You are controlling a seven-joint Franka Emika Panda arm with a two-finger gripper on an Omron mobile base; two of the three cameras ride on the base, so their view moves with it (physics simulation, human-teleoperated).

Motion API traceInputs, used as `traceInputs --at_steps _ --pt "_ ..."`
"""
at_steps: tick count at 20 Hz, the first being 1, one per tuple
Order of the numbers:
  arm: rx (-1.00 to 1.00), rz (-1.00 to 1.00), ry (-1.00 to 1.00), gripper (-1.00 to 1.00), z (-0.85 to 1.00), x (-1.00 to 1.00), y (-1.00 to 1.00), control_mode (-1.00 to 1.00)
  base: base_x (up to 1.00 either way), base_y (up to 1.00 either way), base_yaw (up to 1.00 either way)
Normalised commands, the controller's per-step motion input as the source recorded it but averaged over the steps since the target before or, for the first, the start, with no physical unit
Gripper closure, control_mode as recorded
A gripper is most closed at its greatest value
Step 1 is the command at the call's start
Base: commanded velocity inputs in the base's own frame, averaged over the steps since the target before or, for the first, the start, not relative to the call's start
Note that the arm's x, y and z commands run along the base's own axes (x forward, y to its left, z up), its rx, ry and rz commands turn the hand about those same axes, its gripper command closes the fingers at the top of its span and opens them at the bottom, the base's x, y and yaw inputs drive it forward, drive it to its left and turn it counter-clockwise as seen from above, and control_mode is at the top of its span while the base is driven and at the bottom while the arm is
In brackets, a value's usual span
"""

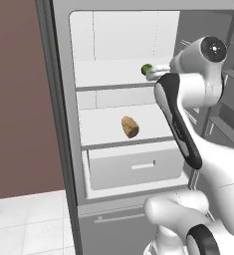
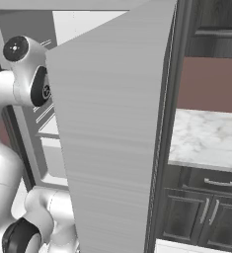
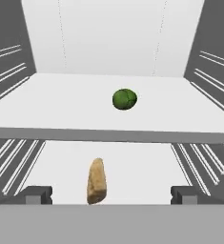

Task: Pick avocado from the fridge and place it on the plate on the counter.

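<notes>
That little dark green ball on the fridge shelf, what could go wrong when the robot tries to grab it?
The small round dark green avocado sits loose on the smooth white upper shelf, so a nudge might roll it away. The open jaws sit level with the upper shelf, while the tan-brown lumpy oblong item lies on the shelf below. The tall grey fridge door stands close beside the arm, risking a bump.

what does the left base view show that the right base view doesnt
The left base view alone shows the small dark green round avocado on the upper fridge shelf, the tan-brown lumpy oblong item on the shelf below, and the white drawer. The right base view alone shows the grey fridge door's outer face, the white-grey marbled counter and the dark panelled cabinets. Both show the white robot arm and part of the tall grey-framed fridge.
</notes>
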Motion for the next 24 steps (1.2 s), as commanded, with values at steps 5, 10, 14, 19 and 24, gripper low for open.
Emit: traceInputs --at_steps 5,10,14,19,24 --pt "0.01 -0.13 -0.03 -1.00 0.29 0.30 -0.13 -1.00 0.00 0.00 0.00" --pt "0.04 -0.04 -0.04 -1.00 0.08 0.15 -0.25 -1.00 0.00 0.00 0.00" --pt "0.02 0.00 0.02 -1.00 -0.08 0.17 -0.26 -1.00 0.00 0.00 0.00" --pt "0.00 0.02 0.02 -1.00 -0.14 0.02 -0.05 -1.00 0.00 0.00 0.00" --pt "-0.01 0.00 0.00 -1.00 0.00 0.09 0.12 -1.00 0.00 0.00 0.00"
